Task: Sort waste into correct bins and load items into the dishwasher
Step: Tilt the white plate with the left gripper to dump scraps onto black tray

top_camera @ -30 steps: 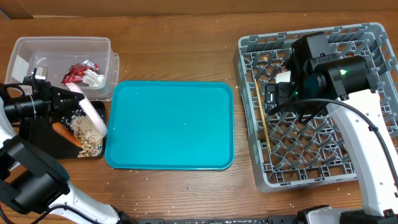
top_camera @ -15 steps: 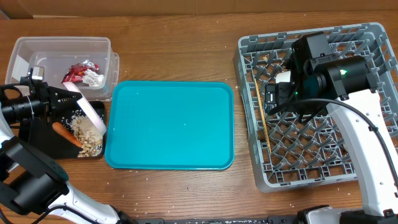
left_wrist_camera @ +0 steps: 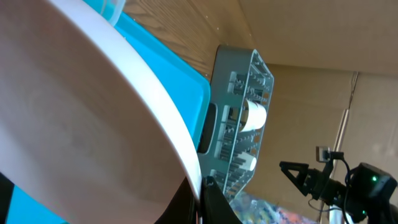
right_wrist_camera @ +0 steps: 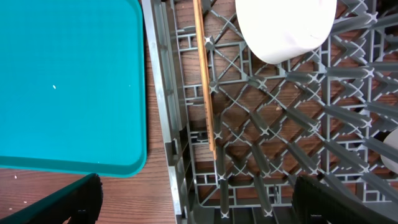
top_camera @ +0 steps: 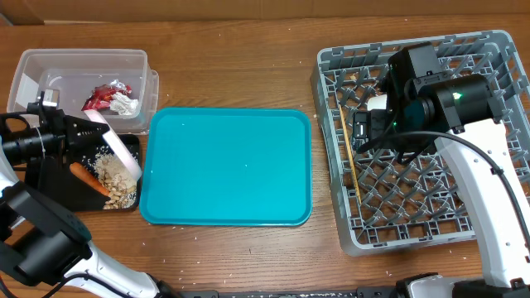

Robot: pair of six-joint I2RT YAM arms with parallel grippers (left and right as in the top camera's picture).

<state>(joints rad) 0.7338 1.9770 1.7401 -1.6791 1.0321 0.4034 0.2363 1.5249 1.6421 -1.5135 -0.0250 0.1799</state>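
While the left hand (top_camera: pixel 86 130) pinches the tilted white plate (top_camera: pixel 122 151) above the black tray (top_camera: pixel 50 175), scraps (top_camera: pixel 114 178) lie below; tipping seems finished. Next it must cross to the grey rack (top_camera: pixel 349 238), where the right hand (top_camera: pixel 366 131) hangs wide open.

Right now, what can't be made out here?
Overhead: the right arm covers most of the white bowl in the grey plastic dish rack.
Left wrist: the pale round dish fills the left part of the frame, hiding most of the shallow black tray.
Right wrist: the top edge cuts off that bowl; a second white item is clipped at the right edge.
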